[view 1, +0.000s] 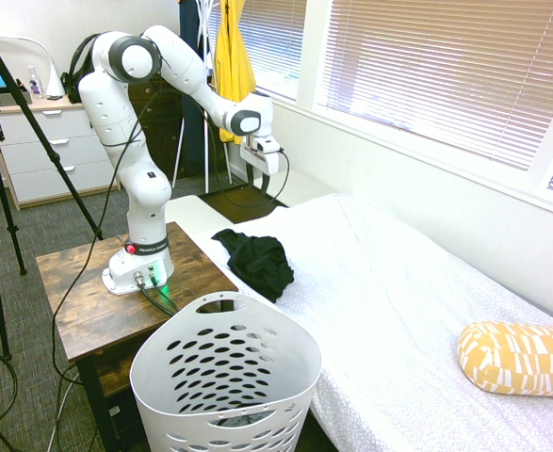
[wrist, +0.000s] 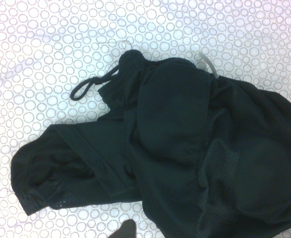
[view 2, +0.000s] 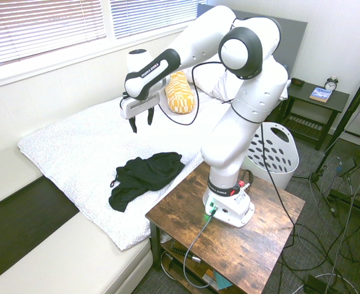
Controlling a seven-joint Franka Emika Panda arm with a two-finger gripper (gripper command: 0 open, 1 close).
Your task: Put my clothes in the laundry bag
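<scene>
While the wrist and second exterior views show the black garment's (wrist: 180, 139) looped cord (wrist: 88, 87), exterior views show empty jaws (view 2: 142, 124) wide open.

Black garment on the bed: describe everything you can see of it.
The black garment looks like thin, soft fabric, partly mesh-like, plain and dark. It lies crumpled and unheld on the patterned bed sheet, near the bed's edge beside the wooden table. A narrower folded part sticks out from the wider bunched part. A knotted cord loop pokes out at one edge, with a thin pale strip nearby. Only the sheet visibly touches it.
</scene>
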